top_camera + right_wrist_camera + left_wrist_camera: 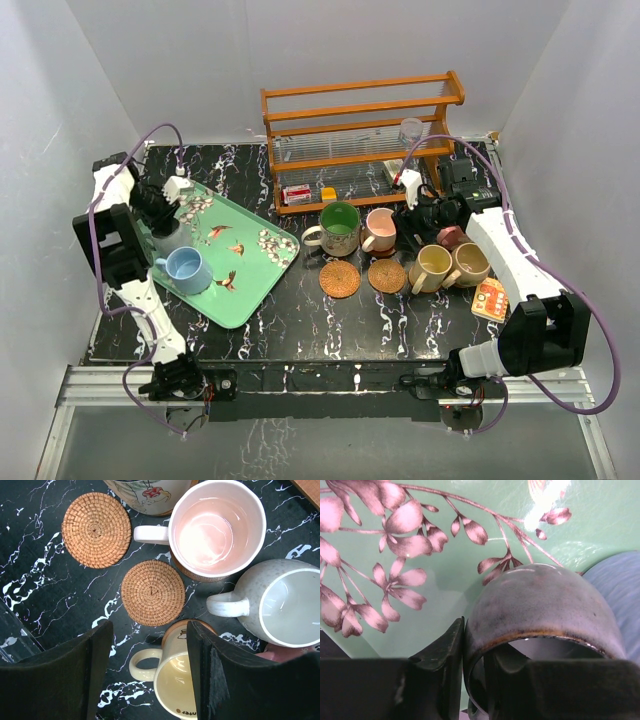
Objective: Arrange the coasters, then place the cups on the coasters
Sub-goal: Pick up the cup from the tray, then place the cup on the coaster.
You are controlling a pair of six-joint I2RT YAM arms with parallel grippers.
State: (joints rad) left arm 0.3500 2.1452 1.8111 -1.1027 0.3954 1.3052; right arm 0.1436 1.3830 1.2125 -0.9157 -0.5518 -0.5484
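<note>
On the floral tray (240, 318), I see my left gripper (475, 652) clamped across the rim of the dark grey mug (540, 605), beside the light blue mug (187, 270). My right gripper (150, 635) hangs with jaws apart, grasping nothing, above the yellow mug (175, 682) and two woven coasters (152, 592).

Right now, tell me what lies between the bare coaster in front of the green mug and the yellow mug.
The other bare woven coaster, beside the yellow mug, as the top view shows.

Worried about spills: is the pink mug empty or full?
Empty: the right wrist view looks into the pink mug, showing its bare glossy bottom.
</note>
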